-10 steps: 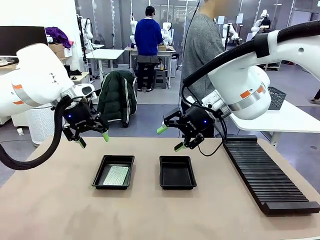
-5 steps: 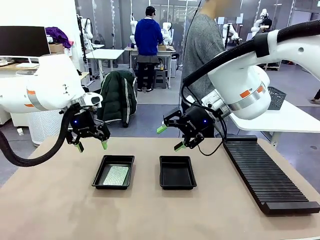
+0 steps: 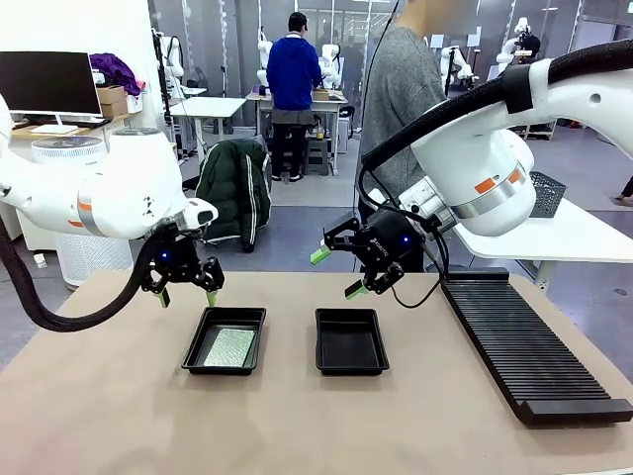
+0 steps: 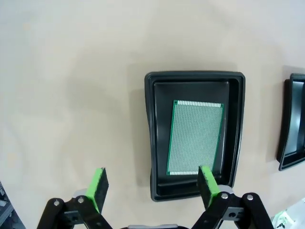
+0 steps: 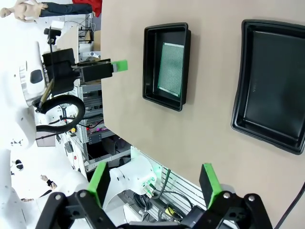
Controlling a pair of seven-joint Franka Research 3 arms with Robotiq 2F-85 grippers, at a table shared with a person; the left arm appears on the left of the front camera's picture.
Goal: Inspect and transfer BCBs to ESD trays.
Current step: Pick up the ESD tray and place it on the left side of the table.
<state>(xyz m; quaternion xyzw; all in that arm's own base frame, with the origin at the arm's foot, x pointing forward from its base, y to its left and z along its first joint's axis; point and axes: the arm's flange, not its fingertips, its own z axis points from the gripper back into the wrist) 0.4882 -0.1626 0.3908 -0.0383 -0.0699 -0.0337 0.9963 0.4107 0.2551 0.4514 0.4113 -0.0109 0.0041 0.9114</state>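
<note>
The only writing is pale lettering on the body of the right gripper (image 3: pixel 337 273), too small to read. The circuit board (image 3: pixel 229 346) carries a fine dot grid and a row of contacts along each short edge, with no readable print.

The board lies flat on the floor of the left tray (image 3: pixel 224 311), nearer one long wall than the other in the left wrist view. The right tray (image 3: pixel 351 344) sits just beside it on the tan table (image 3: pixel 119 416), apart from it and showing a bare black floor. A long black ribbed rack (image 3: pixel 524 346) lies at the table's right side. A person in a grey top (image 3: pixel 396 89) stands at the far side.

The left gripper (image 3: pixel 187 295) hangs over the far left corner of the left tray, its jaws spread wide and holding nothing. The right gripper hangs tilted above the far edge of the right tray, also spread wide and holding nothing.

Compared with a second ago, the left arm has swung inward and lower, bringing its gripper closer to the left tray. The right arm, both trays and the board are where they were.
</note>
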